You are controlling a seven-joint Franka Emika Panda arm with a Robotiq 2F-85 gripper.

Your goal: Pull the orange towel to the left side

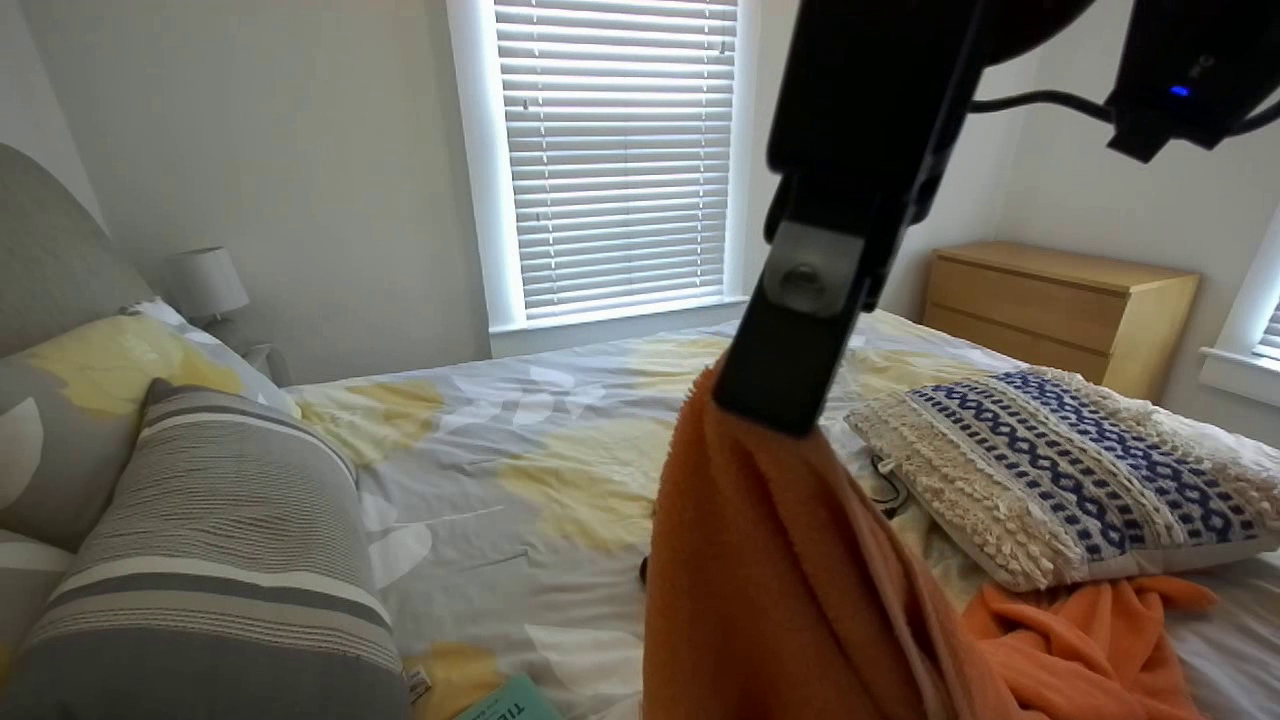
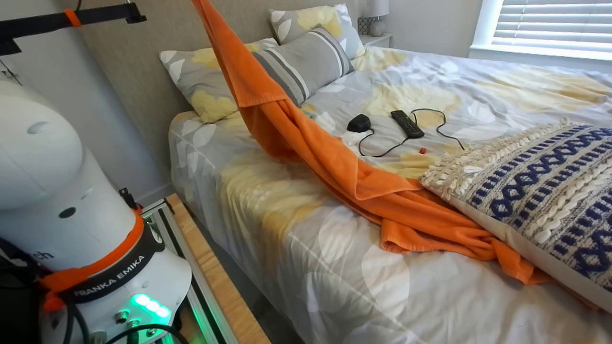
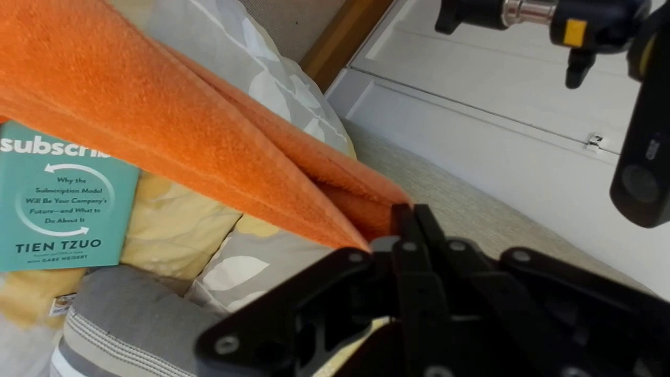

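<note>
One orange towel (image 2: 330, 165) slopes from the hand (image 3: 411, 210), which tightly pinches its raised end, down to the bed (image 2: 459, 88), where it lies near the edge beside the robot base (image 2: 107, 229), its low end against the patterned cushion (image 2: 545, 191). A black remote (image 2: 407, 125) sits farther in from that edge.

In an exterior view the tool (image 1: 766, 410) is inclined, tips downward. In the wrist view its fingers (image 3: 430, 230) are brought together. The arm (image 2: 81, 191) rises from its base (image 2: 173, 277), on which green lamps (image 2: 152, 306) are lit.
</note>
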